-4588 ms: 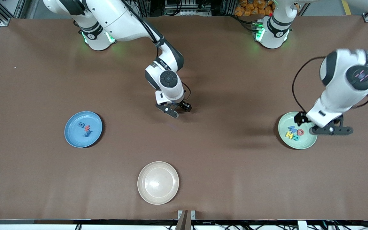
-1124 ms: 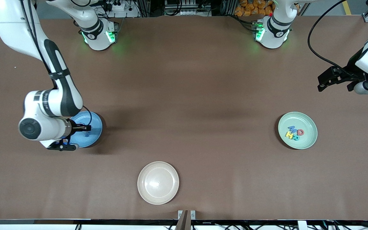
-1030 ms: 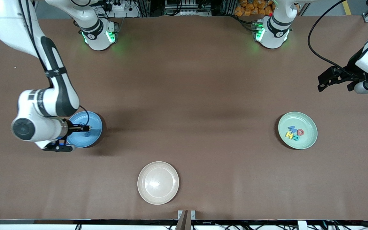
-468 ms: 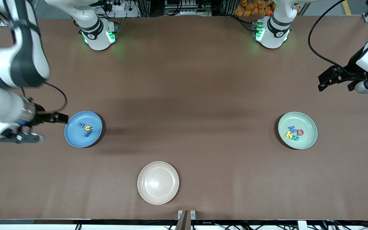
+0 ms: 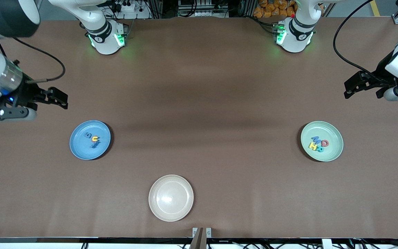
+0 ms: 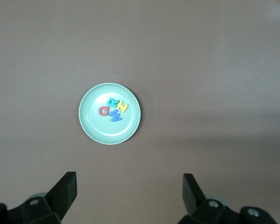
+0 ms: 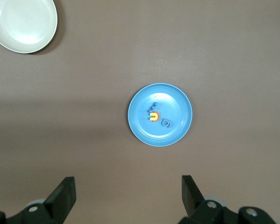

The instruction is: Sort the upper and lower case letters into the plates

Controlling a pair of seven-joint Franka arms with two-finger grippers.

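The light blue plate (image 5: 81, 150) lies toward the right arm's end of the table and carries a yellow letter (image 5: 95, 139) among blue letters (image 7: 166, 123). The mint green plate (image 5: 333, 152) lies toward the left arm's end and carries four letters (image 5: 319, 143) in a tight cluster. The right gripper (image 5: 60, 98) hangs above bare table, jaws spread wide and empty, with the blue plate centred ahead of them. The left gripper (image 5: 352, 88) hangs likewise, jaws wide and empty, facing the green plate. A cream plate (image 5: 185, 211) lies nearest the front camera.
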